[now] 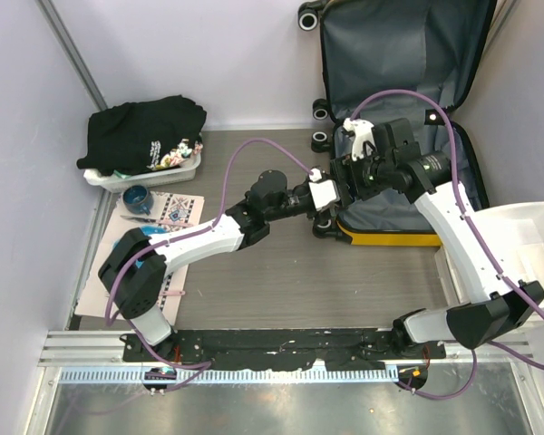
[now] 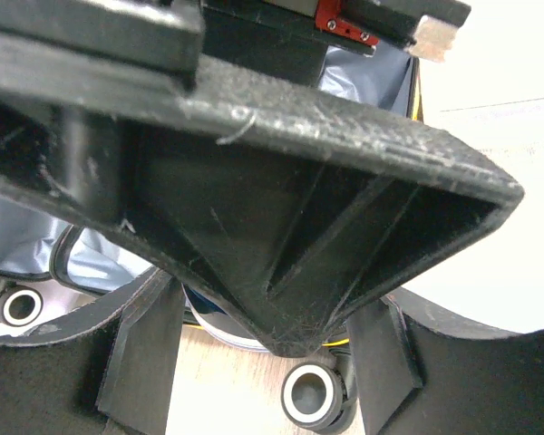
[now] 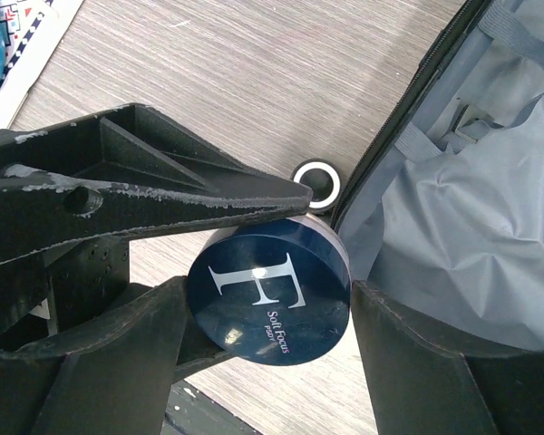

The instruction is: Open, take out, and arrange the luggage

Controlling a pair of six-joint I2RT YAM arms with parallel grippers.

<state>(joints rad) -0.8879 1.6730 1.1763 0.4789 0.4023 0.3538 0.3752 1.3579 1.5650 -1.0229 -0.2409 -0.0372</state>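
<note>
Nearest the right wrist lens, two black fingers (image 3: 417, 362) of my right hand (image 3: 267, 288) are rising from the lower edge of the frame and standing wide apart. Between them a dark blue round tin (image 3: 267, 304), lettered with a large F, is facing the lens. I cannot tell whether these fingers are pressing on its rim.

From the left of that frame a finger (image 3: 145, 195) of my left hand (image 1: 337, 181) is bearing on the tin's upper rim. A dark part of the same hand is showing under the lower left rim, so that hand is clamping the tin.

At the right of the frame the luggage (image 3: 471, 208) is lying open and showing its grey lining, with one wheel (image 3: 317, 178) just above the tin and the worktop (image 3: 254, 82) beyond.

In the left wrist view a ribbed black finger of my right hand is crossing the whole frame and hiding the tin.

Seen from above, the luggage is occupying the upper right of the frame. Its lid is standing upright and its base is resting on the worktop, with a yellow rim along the near edge. Both hands are meeting at its left edge.

At the upper left a white basket (image 1: 118, 179) is holding black clothing (image 1: 145, 131), and a white bin (image 1: 526, 236) is sitting at the right edge.
</note>
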